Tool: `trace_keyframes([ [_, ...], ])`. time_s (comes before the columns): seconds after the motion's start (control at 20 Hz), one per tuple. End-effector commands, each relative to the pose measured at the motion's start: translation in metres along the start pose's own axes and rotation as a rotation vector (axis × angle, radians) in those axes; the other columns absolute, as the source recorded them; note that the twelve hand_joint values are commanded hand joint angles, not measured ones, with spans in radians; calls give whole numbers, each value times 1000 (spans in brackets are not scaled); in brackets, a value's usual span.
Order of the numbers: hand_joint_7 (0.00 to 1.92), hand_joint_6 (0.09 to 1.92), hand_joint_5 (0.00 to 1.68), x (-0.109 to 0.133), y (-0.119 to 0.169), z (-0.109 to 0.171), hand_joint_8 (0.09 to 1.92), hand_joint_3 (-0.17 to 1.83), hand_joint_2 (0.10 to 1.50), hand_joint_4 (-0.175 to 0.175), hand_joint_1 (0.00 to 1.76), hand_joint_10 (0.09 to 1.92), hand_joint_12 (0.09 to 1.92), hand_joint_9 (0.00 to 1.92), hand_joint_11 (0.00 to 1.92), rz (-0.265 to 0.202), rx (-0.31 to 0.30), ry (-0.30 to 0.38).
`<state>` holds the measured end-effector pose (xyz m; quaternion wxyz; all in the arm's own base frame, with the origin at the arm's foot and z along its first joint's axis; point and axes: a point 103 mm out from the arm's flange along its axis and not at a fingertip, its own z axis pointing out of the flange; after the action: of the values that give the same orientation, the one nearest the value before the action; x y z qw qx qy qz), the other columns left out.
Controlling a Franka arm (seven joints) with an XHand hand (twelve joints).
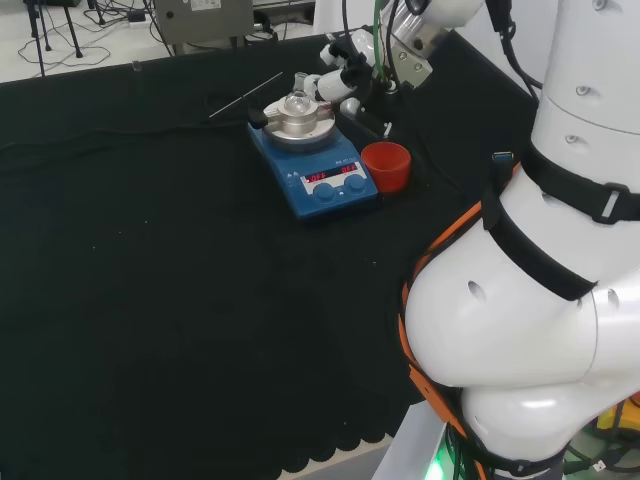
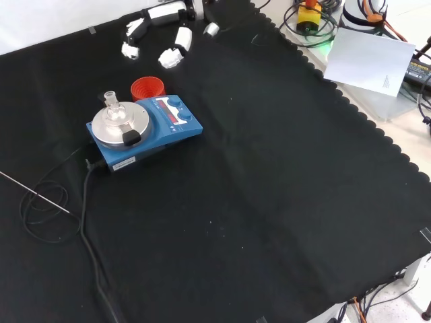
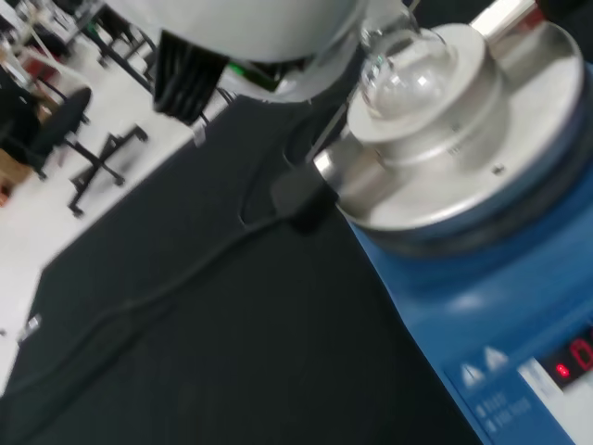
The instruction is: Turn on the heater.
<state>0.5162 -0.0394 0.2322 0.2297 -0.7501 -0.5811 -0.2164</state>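
Note:
The heater (image 1: pixel 300 203) is a blue hotplate with a round metal block on top and a small clear glass flask (image 1: pixel 297 101) seated in the block. Its red displays (image 1: pixel 331 176) are lit, and two blue knobs sit below them. In the front view the heater (image 2: pixel 190 128) stands at the upper left of the cloth, with the flask (image 2: pixel 112 102) on its left part. My hand (image 1: pixel 336 78) hovers just beyond the heater, open, touching nothing. From the front, the hand (image 2: pixel 176 44) hangs above the red stand. The wrist view shows the heater (image 3: pixel 463 306) and flask (image 3: pixel 408 56) close up.
A red ribbed stand (image 1: pixel 386 165) (image 2: pixel 148 87) sits against the heater's side nearest my hand. A black cable (image 2: pixel 86 202) runs from the heater across the cloth, beside a thin metal rod (image 2: pixel 34 192). My arm's white links (image 1: pixel 540 300) stand at the right of the head view.

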Motion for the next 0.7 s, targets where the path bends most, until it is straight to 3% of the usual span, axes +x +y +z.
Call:
trace_keyframes([
  [0.05,651,412,339,-9,-27,-6,676,771,578,-30,1050,679,1393,689,164,75,187,-142],
  [0.2,749,287,314,-8,-34,-7,661,791,593,-27,1052,621,1359,832,344,127,306,-263],
  [0.35,814,211,289,-8,-41,-5,658,793,610,-24,1030,601,1334,905,455,155,389,-318],
  [0.55,1034,116,274,-6,-51,-1,698,786,620,-30,1036,615,1250,1124,696,162,444,-390],
  [0.7,1196,87,260,-6,-58,-1,786,770,634,-41,1062,685,1118,1297,1019,169,475,-406],
])
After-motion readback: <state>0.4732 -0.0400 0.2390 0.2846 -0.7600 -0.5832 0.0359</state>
